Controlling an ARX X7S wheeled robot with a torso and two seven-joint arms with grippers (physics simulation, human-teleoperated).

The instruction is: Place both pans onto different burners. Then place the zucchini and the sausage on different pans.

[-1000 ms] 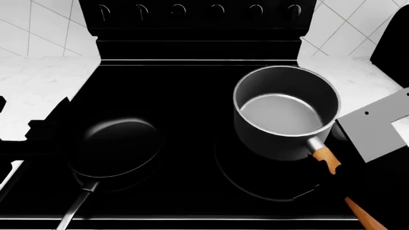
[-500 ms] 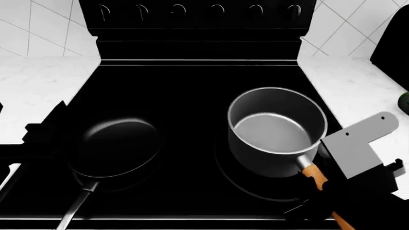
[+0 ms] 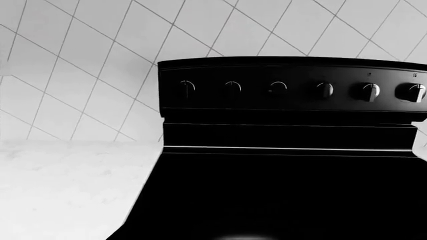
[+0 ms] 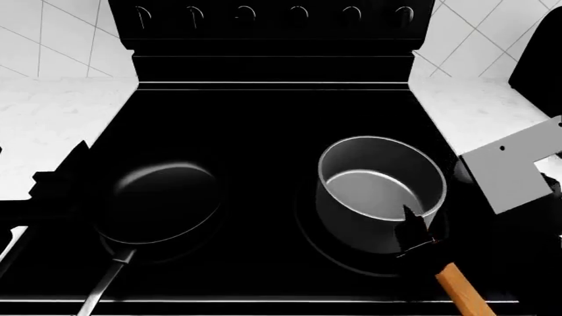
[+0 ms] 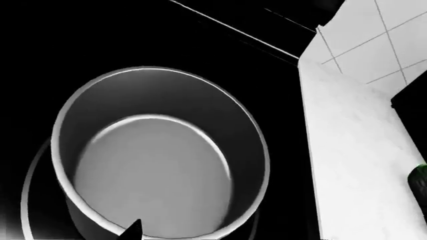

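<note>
Saucepan point(image 4: 380, 191) of grey steel stands upright at lower right of the head view, inside a faint burner ring point(image 4: 307, 238) on the glossy black stovetop point(image 4: 263, 125), its bowl holding nothing. Its orange-brown wooden handle point(image 4: 461, 294) runs toward the bottom right corner, and the right gripper point(image 4: 420, 237) has let go and is just above the handle where it meets the pot wall, dark fingers showing against the rim. The right wrist view looks straight down into the same bare steel interior point(image 5: 157, 165). At lower left of the head view the shallow black frying pan point(image 4: 158, 204) sits flat on the glass, also holding nothing, its thin handle point(image 4: 105, 284) pointing to the bottom edge. The left gripper point(image 4: 57, 181) is a dark shape at the left edge just beside the frying pan; whether its jaws are parted cannot be told. A sliver of green, likely the zucchini point(image 5: 419, 177), shows at the right edge of the right wrist view on the white counter point(image 5: 353, 150). The control knobs point(image 3: 277, 89) line the back panel in the left wrist view.
</note>
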